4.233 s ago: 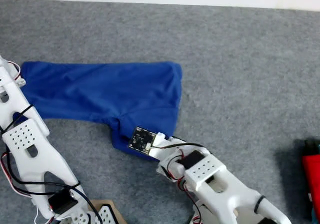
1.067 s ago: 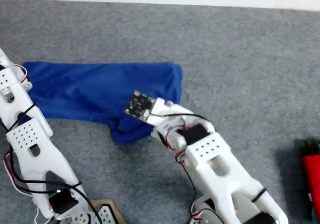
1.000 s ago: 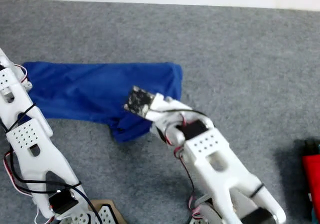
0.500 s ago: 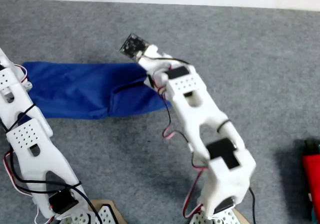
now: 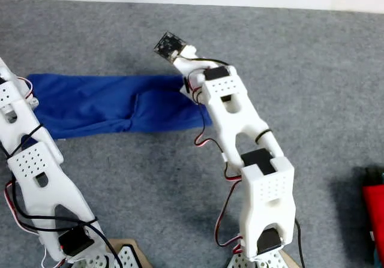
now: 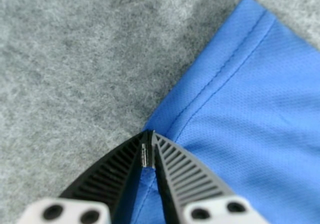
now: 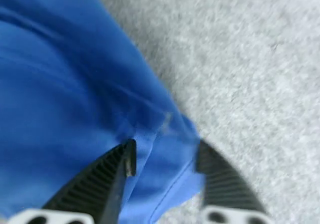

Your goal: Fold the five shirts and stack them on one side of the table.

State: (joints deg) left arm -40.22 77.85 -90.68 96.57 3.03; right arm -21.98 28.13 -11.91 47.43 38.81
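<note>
My left pincer (image 6: 148,153) is clamped shut on the shirt (image 6: 240,108) — partway along a hemmed edge. My right pincer (image 7: 166,156) stands open at the shirt's opposite end, a finger on either side of the edge (cloth between them, not gripped). The shirt lies as a long folded band on the grey table (image 5: 312,70) — stretched between my two arms.

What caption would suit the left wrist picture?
A shut gripper pinches the stitched edge of a blue shirt lying on grey carpet.
</note>
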